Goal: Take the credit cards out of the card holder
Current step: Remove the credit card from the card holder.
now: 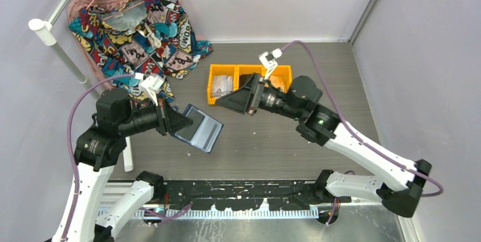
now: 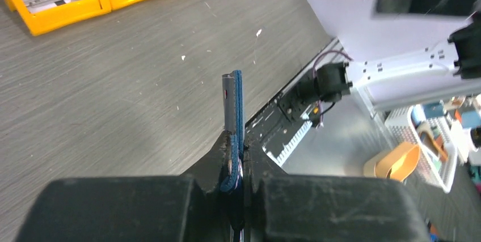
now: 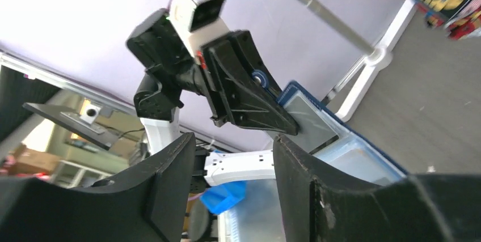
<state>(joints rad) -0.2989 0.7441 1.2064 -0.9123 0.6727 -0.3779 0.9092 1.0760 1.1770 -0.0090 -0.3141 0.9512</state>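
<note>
1. Left claw (image 1: 184,122): clenched on one edge of the small navy-blue leather-like bifold card holder (image 1: 201,131). It holds the holder clear of the grey wood-grain table (image 1: 272,145).
2. Left wrist view: the card holder (image 2: 238,94) projects straight forward out of the left claw (image 2: 241,151) and is seen edge-on. Its navy outer face is on one side, with a grey layer lying against the other.
3. Overhead view: the card holder is spread open beyond the left claw's tip, on the side towards the right claw (image 1: 224,101). Its pale-blue inside and a grey panel face upward.
4. Credit cards: they cannot be told apart from the pockets in any view.
5. Right claw: released, with the fingers apart and nothing between them. Its tip points at the left claw, near the holder's far edge but not touching it.
6. Right wrist view: the card holder (image 3: 340,151) and the left claw (image 3: 283,126) show ahead of the right claw (image 3: 233,140), partly through the gap between its fingers.
7. Yellow plastic bins (image 1: 283,72) lie just behind the right claw on the table. One holds a grey papery stack (image 1: 222,86).
</note>
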